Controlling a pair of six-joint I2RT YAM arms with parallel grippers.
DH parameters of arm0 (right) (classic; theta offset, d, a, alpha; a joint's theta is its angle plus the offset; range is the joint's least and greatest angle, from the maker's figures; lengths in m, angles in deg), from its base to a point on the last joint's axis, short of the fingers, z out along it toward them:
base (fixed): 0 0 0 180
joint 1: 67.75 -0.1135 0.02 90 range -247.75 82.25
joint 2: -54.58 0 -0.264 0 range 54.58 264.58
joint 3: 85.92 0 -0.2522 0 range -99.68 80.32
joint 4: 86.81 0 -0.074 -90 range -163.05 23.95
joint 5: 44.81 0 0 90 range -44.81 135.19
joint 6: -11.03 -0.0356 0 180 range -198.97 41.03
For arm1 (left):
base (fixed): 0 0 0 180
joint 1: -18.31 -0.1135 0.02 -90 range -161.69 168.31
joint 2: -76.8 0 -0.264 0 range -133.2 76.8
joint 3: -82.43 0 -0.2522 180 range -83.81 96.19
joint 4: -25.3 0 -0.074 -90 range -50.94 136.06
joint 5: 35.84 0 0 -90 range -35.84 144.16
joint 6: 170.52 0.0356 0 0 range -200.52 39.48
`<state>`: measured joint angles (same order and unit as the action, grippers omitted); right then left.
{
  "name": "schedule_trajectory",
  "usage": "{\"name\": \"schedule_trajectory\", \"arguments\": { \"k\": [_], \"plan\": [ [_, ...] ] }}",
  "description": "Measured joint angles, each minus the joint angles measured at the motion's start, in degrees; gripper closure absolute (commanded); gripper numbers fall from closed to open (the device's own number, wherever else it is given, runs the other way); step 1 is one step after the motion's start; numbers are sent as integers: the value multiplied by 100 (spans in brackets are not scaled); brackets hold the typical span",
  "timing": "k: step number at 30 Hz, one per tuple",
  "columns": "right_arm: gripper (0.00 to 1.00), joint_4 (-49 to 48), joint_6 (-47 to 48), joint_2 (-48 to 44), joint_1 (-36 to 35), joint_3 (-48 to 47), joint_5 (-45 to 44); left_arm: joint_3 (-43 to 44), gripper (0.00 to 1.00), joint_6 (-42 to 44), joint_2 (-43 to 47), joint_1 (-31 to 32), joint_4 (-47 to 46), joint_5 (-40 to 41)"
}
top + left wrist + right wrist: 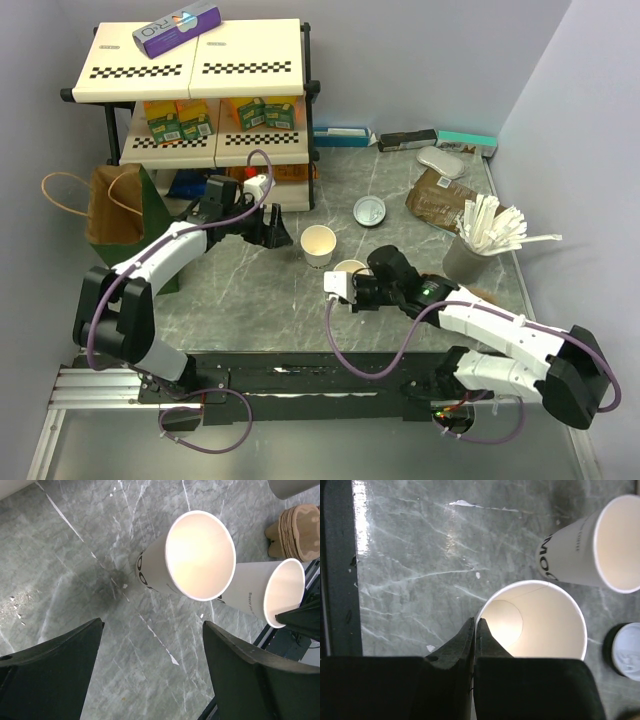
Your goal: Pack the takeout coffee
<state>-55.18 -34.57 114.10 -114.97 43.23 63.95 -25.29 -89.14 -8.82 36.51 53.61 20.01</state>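
Observation:
Two white paper cups of the takeout coffee stand upright and empty on the grey marble table. My right gripper (475,630) (360,285) is shut on the near cup (540,625) (350,267), pinching its rim with one finger inside and one outside. The far cup (318,245) (200,555) (600,545) stands free just beyond it. To the far cup's left, my left gripper (152,622) (275,228) hangs open with only bare table between its fingers. The left wrist view also shows the near cup (282,592).
A cup lid (369,211) (626,650) lies behind the cups. A grey tumbler of white sticks (470,255) and a brown packet (438,198) are at the right. Stacked pulp trays (300,530) sit to the right of the cups. A paper bag (110,205) and shelf rack (200,70) stand at the left.

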Motion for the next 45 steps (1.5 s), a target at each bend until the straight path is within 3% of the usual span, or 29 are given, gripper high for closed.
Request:
{"name": "schedule_trajectory", "arguments": {
  "k": [4,9,15,26,32,38,45],
  "plan": [
    [98,11,-286,170,31,-11,52,0,13,0,-61,0,9,0],
    [67,44,-555,197,92,-42,87,0,13,-7,-98,0,-2,-4],
    [53,796,-577,358,227,-616,111,2,14,-9,-127,0,-4,-11],
    [53,1731,-293,503,431,-2476,365,105,13,63,-122,0,46,-17],
    [52,1784,-2,1926,466,-3687,468,208,13,315,15,0,476,118],
    [44,2374,365,3379,474,-4640,520,203,13,343,535,-131,990,240],
    [44,2916,660,3735,472,-4743,531,-133,12,247,931,-444,1019,417]
  ]
}}
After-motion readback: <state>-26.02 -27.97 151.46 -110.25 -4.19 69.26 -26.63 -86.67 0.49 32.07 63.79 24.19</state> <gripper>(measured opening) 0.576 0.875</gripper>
